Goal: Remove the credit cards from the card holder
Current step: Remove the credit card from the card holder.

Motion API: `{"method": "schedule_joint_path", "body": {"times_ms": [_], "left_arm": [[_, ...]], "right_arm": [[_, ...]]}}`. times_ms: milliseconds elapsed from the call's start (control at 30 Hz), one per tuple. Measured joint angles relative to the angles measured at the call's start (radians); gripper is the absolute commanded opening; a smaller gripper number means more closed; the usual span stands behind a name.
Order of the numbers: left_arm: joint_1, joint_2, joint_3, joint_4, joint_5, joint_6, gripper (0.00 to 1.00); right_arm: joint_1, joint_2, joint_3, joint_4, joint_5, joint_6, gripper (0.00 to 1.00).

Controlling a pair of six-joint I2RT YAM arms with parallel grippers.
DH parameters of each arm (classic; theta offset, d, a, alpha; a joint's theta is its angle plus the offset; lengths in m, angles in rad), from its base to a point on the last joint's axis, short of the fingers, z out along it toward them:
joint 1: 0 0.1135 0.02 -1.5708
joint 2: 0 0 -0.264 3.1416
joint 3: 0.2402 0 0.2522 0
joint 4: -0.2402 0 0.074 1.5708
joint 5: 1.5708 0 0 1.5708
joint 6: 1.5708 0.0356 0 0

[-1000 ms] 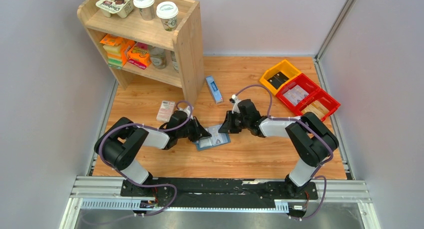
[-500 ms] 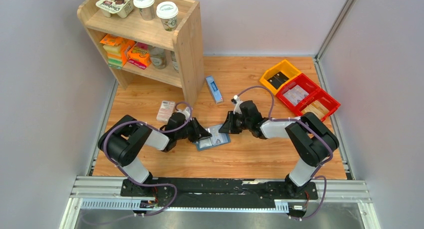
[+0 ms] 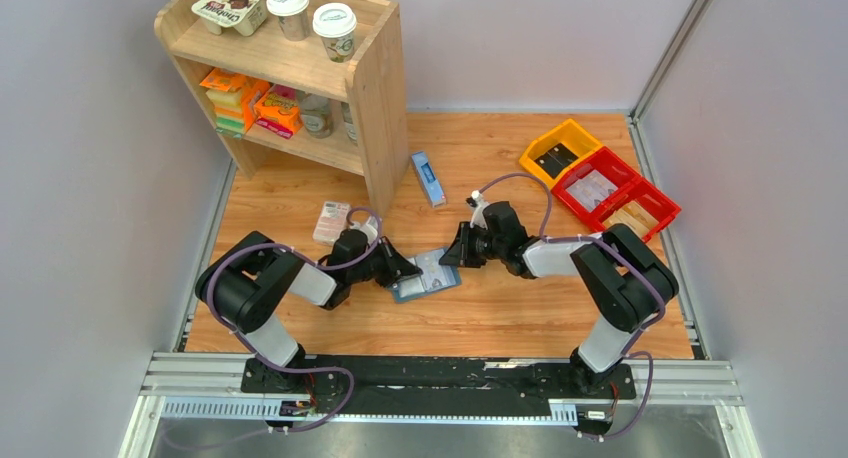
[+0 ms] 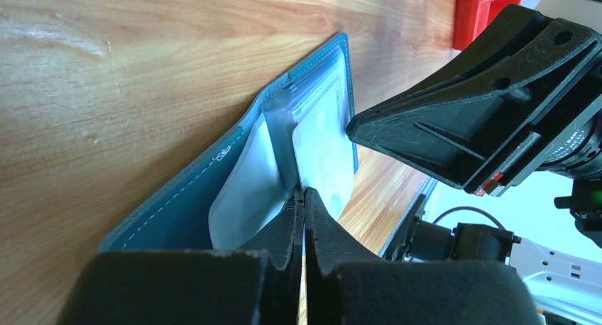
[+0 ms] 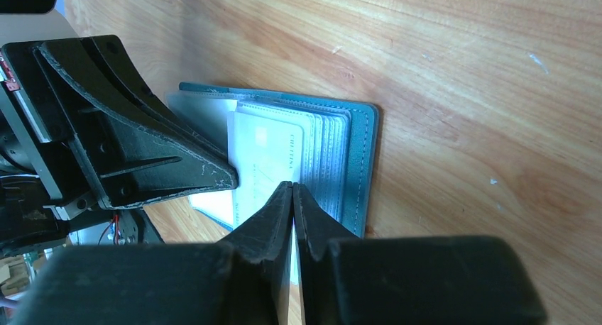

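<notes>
Card holder point(image 3: 425, 276): teal, lay open on the tabletop point(image 3: 500, 313) between the two arms, clear sleeves point(image 4: 245, 190) fanned up.
Left hand point(image 4: 304, 197): fingers pressed together, tips at a sleeve's base.
Right hand point(image 5: 292, 190): fingers met at the tips, poised over the top white card point(image 5: 266, 151).

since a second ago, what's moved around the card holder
Very little. The left hand stayed in place at the card holder; the right hand barely shifted. Both hands remain shut at the open holder, which lies where it was with its cards still inside.
</notes>
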Motion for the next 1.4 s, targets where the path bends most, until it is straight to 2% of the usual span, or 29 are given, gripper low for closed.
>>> {"method": "schedule_joint_path", "body": {"times_ms": [400,533,800,1133,1400], "left_arm": [[0.025,-0.025,-0.037,-0.006,0.002,-0.018,0.01],[0.033,-0.039,-0.049,-0.011,0.002,-0.018,0.05],[0.035,-0.043,-0.05,-0.018,0.006,-0.014,0.06],[0.038,-0.043,-0.048,-0.026,0.016,-0.005,0.08],[0.038,-0.043,-0.042,-0.035,0.022,0.004,0.12]], "right_arm": [[-0.003,0.015,0.0,0.022,-0.011,0.004,0.08],[-0.003,0.018,0.002,0.023,-0.013,0.004,0.08],[-0.004,0.019,0.012,0.01,-0.026,0.002,0.13],[-0.005,-0.016,0.036,-0.1,-0.035,-0.018,0.21],[0.01,-0.036,0.083,-0.119,-0.071,-0.028,0.21]]}}
